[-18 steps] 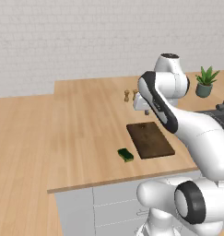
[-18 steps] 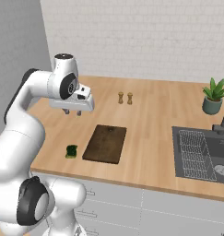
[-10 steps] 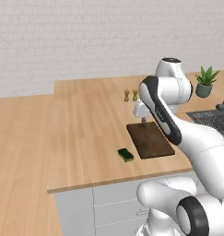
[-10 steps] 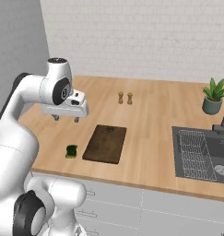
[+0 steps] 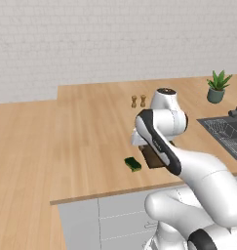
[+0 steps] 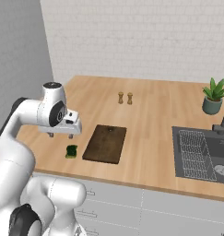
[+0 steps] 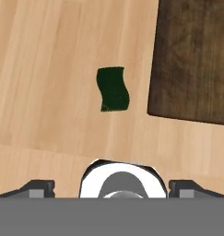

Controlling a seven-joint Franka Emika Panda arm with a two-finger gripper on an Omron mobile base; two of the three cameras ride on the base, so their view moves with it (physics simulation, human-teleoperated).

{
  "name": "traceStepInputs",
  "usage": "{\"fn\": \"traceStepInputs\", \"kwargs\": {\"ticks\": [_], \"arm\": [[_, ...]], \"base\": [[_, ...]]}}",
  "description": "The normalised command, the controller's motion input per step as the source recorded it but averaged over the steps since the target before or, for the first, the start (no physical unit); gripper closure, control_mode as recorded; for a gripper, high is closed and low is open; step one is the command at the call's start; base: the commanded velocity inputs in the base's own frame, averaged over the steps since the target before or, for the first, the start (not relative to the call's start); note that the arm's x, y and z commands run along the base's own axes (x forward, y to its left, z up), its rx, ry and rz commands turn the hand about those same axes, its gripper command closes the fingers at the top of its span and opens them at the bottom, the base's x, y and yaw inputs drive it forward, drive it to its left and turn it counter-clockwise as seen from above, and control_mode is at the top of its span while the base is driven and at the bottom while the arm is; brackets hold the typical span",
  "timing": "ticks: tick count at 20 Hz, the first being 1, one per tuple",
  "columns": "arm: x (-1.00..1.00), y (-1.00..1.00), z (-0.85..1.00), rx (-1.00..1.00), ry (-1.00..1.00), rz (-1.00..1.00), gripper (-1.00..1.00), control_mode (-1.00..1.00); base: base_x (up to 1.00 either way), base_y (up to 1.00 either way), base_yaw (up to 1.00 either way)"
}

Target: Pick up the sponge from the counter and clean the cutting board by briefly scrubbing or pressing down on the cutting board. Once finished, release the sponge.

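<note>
The sponge [image 6: 71,151] lies flat on the counter [image 6: 150,115] near its front edge, just beside the left long side of the cutting board [image 6: 105,143] but apart from it, with a strip of bare wood between the two. In the hand view the sponge [image 7: 113,89] sits a little above the middle, its dark-green top up, with the cutting board [image 7: 192,60] filling the upper right corner. Nothing rests on the board.

The gripper [image 6: 60,134] hangs above the counter just in front of the sponge, not touching it. Its jaws are spread wide (the two dark tips sit at opposite sides of the bottom of the hand view) and hold nothing. In the left base view the sponge [image 5: 133,164] lies just left of the arm, which hides most of the cutting board [image 5: 150,156].

Farther back on the counter stand two small brown shakers [image 6: 125,97], side by side. To the right, a dark sink [image 6: 210,151] is set into the counter, with a grid [image 6: 193,147] lying in its left part. A potted plant [image 6: 213,96] stands behind the sink.
</note>
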Motion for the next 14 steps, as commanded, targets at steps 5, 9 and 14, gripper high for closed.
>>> {"fn": "traceStepInputs", "kwargs": {"ticks": [5, 9, 14], "arm": [[0.42, 0.03, -0.52, 0.0, 0.0, 0.07, -1.0, -1.0], [0.26, 0.06, -0.24, 0.0, 0.0, 0.04, -1.0, -1.0], [0.33, 0.18, -0.36, 0.0, 0.0, 0.02, -1.0, -1.0]], "base": [[0.0, 0.0, 0.0], [0.0, 0.0, 0.0], [0.0, 0.0, 0.0]]}}
